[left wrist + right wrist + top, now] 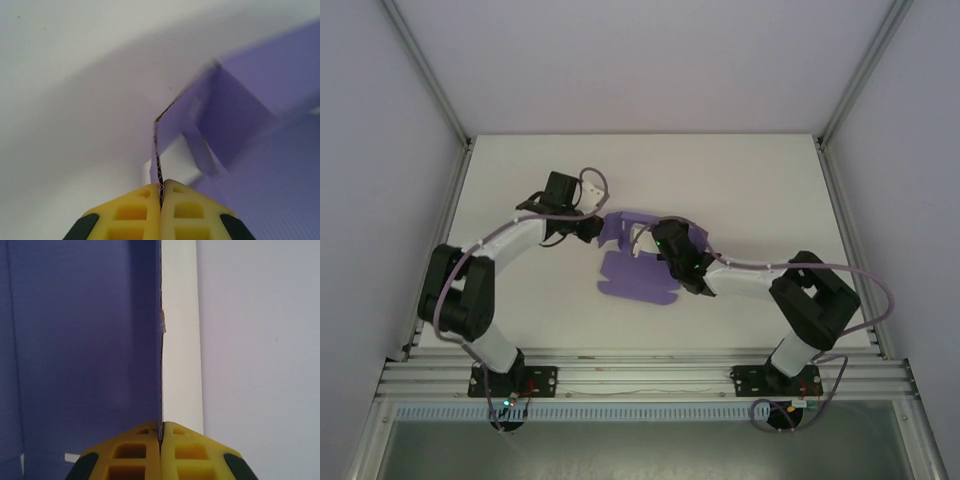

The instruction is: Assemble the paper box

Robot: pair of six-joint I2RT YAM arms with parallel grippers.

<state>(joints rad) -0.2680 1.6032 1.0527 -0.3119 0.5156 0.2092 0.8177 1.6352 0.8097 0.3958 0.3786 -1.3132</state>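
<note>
While its near panel lies flat close to the middle of the bench (770, 200), the purple paper box (638, 272) has its far walls folded upright, about midway between the left and right edges. The left tool (161, 196) is pinched tight on the raw edge of the left upright wall, yellow fingers (131, 212) meeting on the card. The right tool (161, 434) is clamped the same way on the thin edge of the long far wall.

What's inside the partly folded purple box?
Bare purple card as far as shows: the paper box has raised walls and no visible contents. From above, the right arm covers its right part, so that corner is unchecked.
</note>
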